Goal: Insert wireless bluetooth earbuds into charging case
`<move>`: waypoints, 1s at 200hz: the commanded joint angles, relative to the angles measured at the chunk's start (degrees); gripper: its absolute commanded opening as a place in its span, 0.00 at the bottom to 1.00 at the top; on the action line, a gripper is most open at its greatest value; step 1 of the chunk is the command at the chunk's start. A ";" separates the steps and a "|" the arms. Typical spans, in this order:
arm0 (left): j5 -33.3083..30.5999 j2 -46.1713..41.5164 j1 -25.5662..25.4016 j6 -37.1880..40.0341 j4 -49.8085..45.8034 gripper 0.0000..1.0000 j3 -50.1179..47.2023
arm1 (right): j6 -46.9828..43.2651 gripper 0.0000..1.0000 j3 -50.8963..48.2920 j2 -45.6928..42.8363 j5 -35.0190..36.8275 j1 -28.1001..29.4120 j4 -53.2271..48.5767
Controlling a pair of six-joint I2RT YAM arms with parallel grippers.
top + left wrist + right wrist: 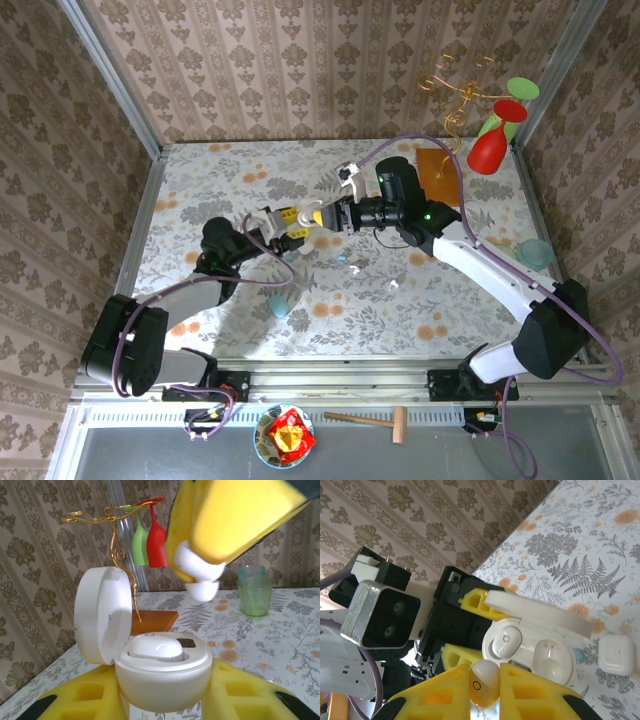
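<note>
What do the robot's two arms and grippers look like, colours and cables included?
The left arm and right arm both have black joints and white links, with a purple cable looping along each. The left gripper and right gripper carry chunky yellow fingers with square recesses. A small green light glows near the right wrist.

One earbud (155, 648) sits in the left gripper's (287, 222) case (165, 679), a second earbud (197, 570) in the right gripper (485, 679) just above.
</note>
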 commanded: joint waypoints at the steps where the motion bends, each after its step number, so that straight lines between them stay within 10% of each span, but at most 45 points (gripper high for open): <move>1: 2.75 -0.12 -0.21 -3.03 4.00 0.15 0.79 | -0.42 0.16 2.46 1.53 -1.54 -0.52 0.50; 200: 2.45 2.00 0.41 -9.78 11.72 0.16 1.26 | -0.02 0.26 2.40 2.73 0.70 -1.42 -1.86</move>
